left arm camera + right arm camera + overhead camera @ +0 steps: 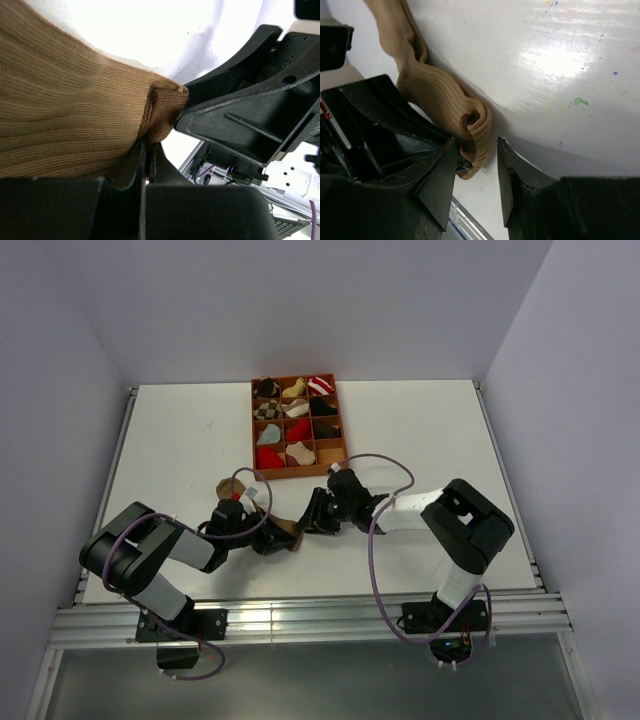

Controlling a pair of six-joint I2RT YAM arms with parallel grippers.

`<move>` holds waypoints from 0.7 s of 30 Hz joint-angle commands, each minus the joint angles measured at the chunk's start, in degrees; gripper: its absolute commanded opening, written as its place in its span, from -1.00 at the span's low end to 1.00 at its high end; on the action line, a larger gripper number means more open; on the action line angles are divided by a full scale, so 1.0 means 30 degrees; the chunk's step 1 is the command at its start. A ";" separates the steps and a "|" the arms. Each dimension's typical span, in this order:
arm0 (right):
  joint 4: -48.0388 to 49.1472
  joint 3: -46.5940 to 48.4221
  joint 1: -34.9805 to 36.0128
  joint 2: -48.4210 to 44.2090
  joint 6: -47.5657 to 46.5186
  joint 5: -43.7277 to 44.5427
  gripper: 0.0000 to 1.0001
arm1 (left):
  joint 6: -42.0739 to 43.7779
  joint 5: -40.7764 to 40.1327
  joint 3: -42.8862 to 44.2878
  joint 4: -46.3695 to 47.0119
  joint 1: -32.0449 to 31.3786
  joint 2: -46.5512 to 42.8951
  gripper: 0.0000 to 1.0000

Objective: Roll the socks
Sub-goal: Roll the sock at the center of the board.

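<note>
The left hand is clamped shut on the brown sock just beside its curled end, probably to anchor the fabric on the table for rolling. The right hand stands half open astride that curl, one finger touching it and the other just clear. The sock's long axis runs from between the right hand's fingers away past the left hand.

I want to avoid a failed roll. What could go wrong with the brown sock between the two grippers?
The curled end of the brown sock is loose; the open right gripper may flatten it when closing. The left gripper pinches only a small fold, which may slip. The grippers sit close and might collide.
</note>
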 commanded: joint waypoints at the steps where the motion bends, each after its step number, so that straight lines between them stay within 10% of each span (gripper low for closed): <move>1: -0.2926 0.1565 0.0320 0.0080 -0.0601 0.1906 -0.12 | 0.0906 -0.0761 0.0291 -0.1382 0.0117 -0.0305 -0.99; 13: -0.9783 0.6488 0.1286 0.2540 -0.1480 0.4134 -0.35 | 0.0906 -0.0790 0.0291 -0.1236 0.0117 -0.0364 -0.99; 21: -1.6776 1.0499 0.1785 0.4003 -0.2504 0.7911 -1.00 | 0.0526 -0.0790 0.0174 -0.1119 0.0117 -0.0481 -0.99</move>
